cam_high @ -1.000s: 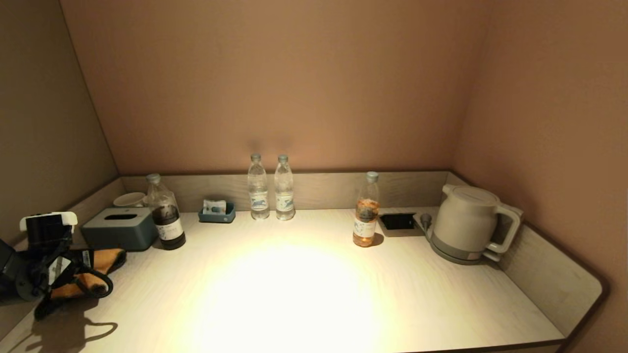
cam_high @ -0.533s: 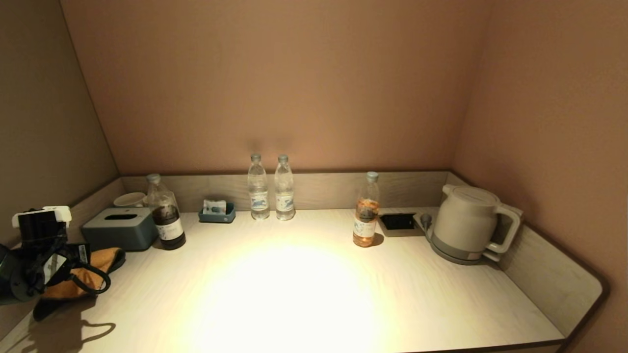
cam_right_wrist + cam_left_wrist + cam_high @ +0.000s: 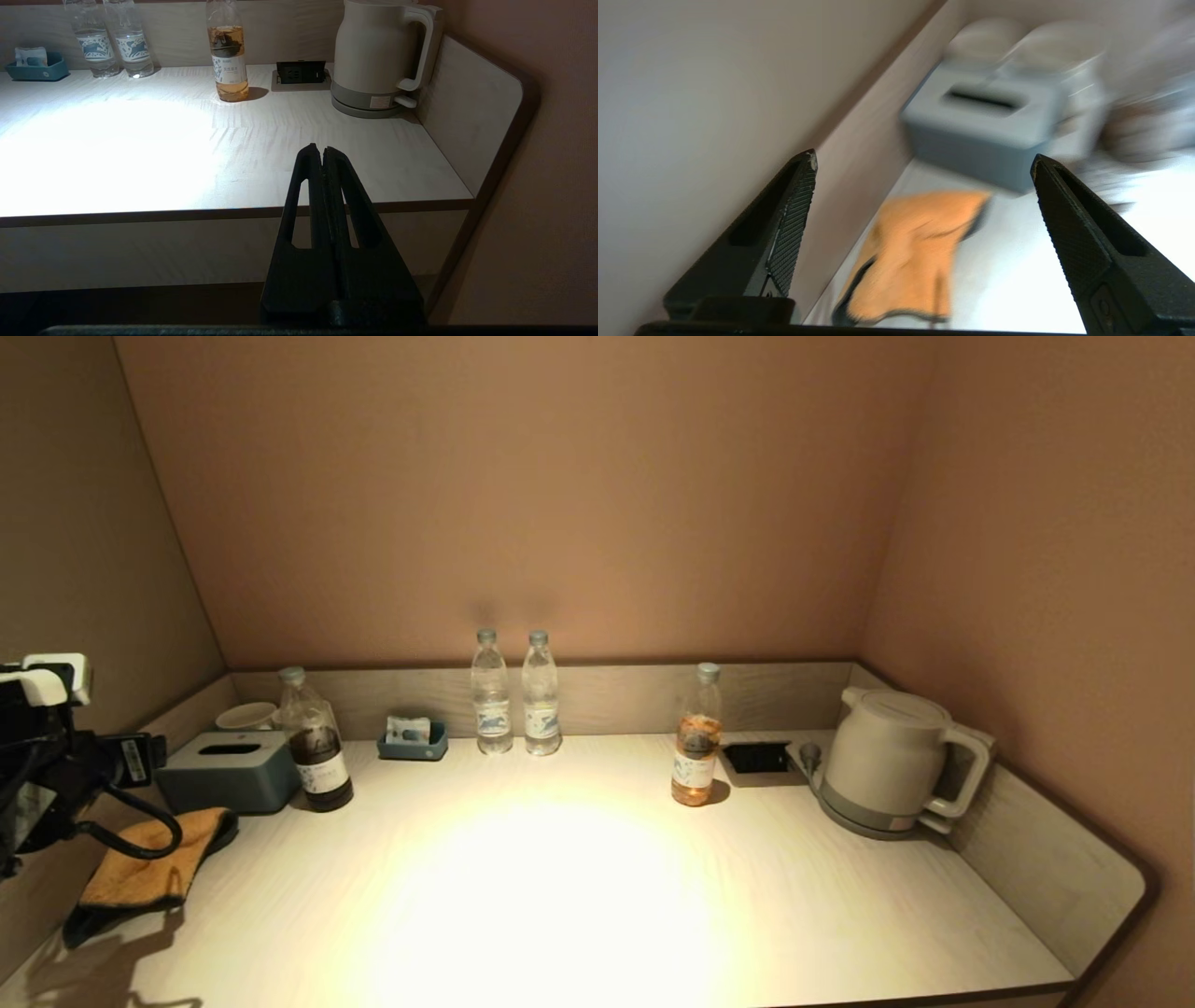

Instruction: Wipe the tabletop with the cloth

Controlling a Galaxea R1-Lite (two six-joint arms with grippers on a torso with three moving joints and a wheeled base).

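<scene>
Cloth (image 3: 145, 863) lies loose at the desk's (image 3: 560, 896) far-left edge against the raised rim, just near of a grey-blue tissue box (image 3: 227, 771), its long axis running near-to-far along that rim. Left end effector (image 3: 924, 163) hangs above it, fingers spread wide and empty, the cloth below and slightly ahead between them. Right end effector (image 3: 323, 150), fingers pressed together, sits parked off the desk's near right edge, well apart; the left arm is plainly nearer.
</scene>
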